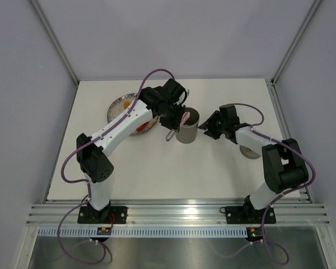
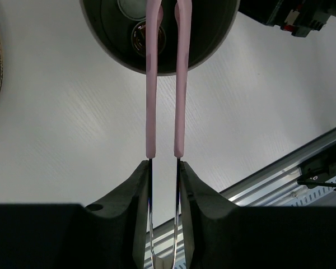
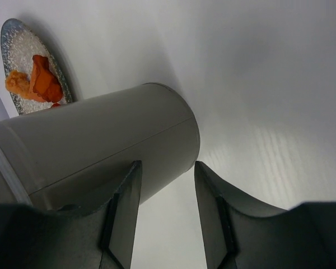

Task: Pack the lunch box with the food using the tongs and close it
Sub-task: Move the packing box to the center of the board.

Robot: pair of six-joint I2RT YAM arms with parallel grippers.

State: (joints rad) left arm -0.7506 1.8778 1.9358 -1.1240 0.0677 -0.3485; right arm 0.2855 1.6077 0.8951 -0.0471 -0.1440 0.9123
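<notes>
Grey lunch box (image 1: 187,131) stands upright mid-table. Pink tongs (image 2: 150,101) dip past its rim, squeezed narrow by the left gripper (image 2: 165,179) near their joined end. Something brownish inside, perhaps food, is too dark to tell. Just beside the box wall hangs the right gripper (image 3: 165,202), fingers apart, empty. Orange food (image 3: 42,84) lies on the speckled plate (image 1: 112,112), partly under the left arm.

Both arms share one build: white tube links between bulky matte-black joint housings. Small dark dots run along the white link of the left arm (image 1: 120,126). It and the right arm (image 1: 252,138) each carry a thin purple cable (image 1: 73,158) in loose loops. Flat black base plates (image 1: 103,214) sit underneath. The left tool (image 2: 164,168) and right tool (image 3: 167,171) each have two matte-black, tapered fingers (image 2: 129,193).
</notes>
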